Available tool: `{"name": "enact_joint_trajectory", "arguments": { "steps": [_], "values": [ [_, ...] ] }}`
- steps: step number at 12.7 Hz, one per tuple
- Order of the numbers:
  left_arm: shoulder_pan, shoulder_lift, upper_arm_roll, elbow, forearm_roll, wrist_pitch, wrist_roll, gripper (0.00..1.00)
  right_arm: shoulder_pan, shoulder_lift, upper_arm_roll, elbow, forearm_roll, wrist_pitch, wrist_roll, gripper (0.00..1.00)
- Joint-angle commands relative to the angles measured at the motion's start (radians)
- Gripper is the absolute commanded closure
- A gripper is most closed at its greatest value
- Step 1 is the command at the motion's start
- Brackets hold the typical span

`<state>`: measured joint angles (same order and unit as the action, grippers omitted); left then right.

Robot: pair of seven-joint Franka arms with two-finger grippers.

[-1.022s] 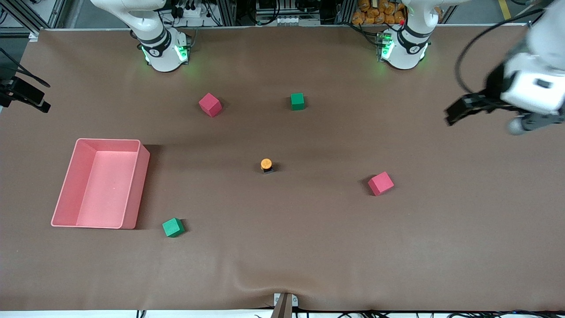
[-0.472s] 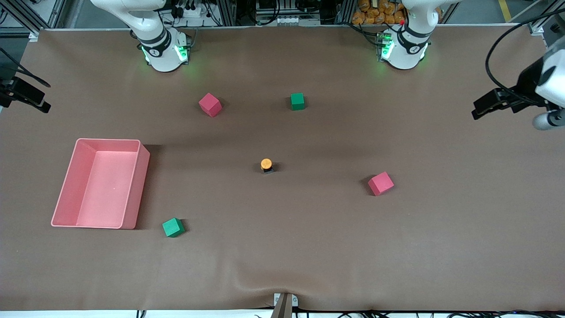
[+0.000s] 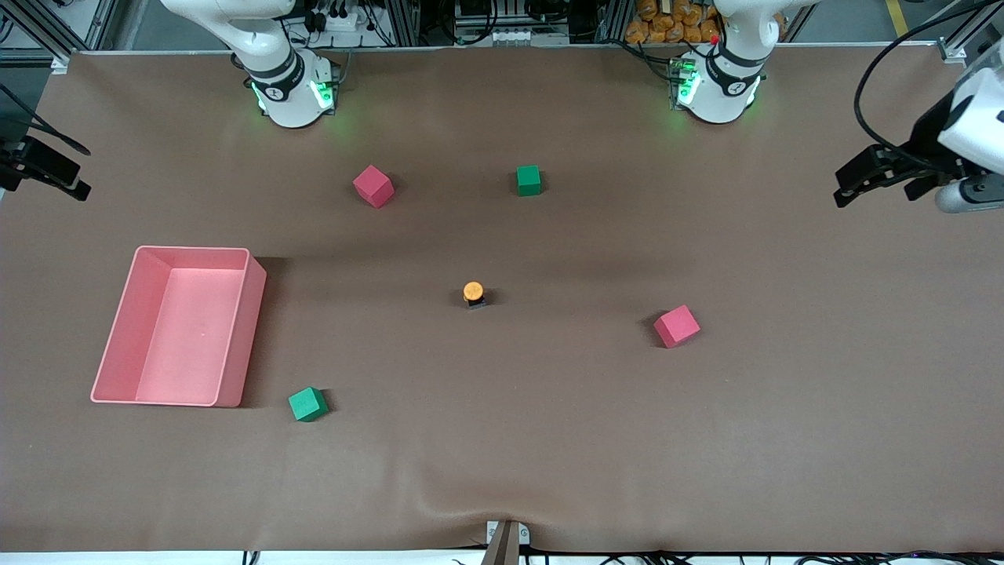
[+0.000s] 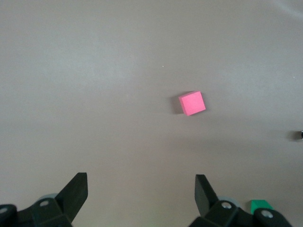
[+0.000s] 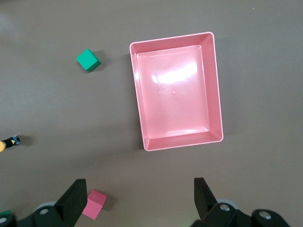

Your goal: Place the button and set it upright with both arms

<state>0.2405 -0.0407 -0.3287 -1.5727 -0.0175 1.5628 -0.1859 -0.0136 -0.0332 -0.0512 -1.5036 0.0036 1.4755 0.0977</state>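
Note:
The button (image 3: 473, 293) stands in the middle of the table with its orange cap up on its black body. It shows at the edge of the right wrist view (image 5: 6, 144), and a dark speck at the edge of the left wrist view (image 4: 300, 135) may be it. My left gripper (image 3: 843, 187) is open and empty in the air over the left arm's end of the table, well away from the button; it also shows in its wrist view (image 4: 142, 182). My right gripper (image 5: 139, 187) is open and empty, high over the table beside the pink bin, and shows at the edge of the front view.
A pink bin (image 3: 239, 329) sits toward the right arm's end. Red cubes (image 3: 373, 186) (image 3: 676, 326) and green cubes (image 3: 529, 180) (image 3: 307, 404) lie scattered around the button. My right gripper (image 3: 43, 165) juts in at the table's edge by the right arm's end.
My left gripper has drawn back toward the left arm's end of the table, and is still moving. The button and the cubes have not moved.

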Motion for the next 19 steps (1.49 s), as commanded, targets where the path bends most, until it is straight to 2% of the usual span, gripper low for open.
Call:
{"name": "enact_joint_trajectory", "arguments": {
  "steps": [1,9,10,11,13,14,19],
  "values": [
    [0.013,-0.010,-0.001,0.016,0.002,-0.001,0.023,0.00,-0.006,-0.014,0.007,-0.012,-0.005,0.003,-0.010,0.00],
    [0.023,-0.001,0.002,0.048,0.019,-0.012,0.039,0.00,-0.008,-0.014,0.007,-0.012,-0.005,-0.003,-0.010,0.00],
    [-0.003,0.001,0.032,0.046,0.018,-0.021,0.046,0.00,-0.008,-0.014,0.007,-0.012,-0.005,-0.004,-0.010,0.00],
    [-0.079,0.001,0.110,0.046,0.018,-0.058,0.062,0.00,-0.008,-0.014,0.007,-0.012,-0.005,-0.004,-0.010,0.00],
    [-0.273,0.001,0.311,0.048,0.018,-0.078,0.066,0.00,-0.006,-0.016,0.005,-0.012,-0.005,-0.004,-0.010,0.00],
    [-0.296,0.001,0.336,0.048,0.018,-0.081,0.068,0.00,-0.006,-0.016,0.005,-0.013,-0.005,-0.006,-0.013,0.00],
    [-0.267,0.004,0.287,0.049,0.018,-0.092,0.069,0.00,-0.006,-0.016,0.005,-0.014,-0.005,-0.007,-0.015,0.00]
  ]
}}
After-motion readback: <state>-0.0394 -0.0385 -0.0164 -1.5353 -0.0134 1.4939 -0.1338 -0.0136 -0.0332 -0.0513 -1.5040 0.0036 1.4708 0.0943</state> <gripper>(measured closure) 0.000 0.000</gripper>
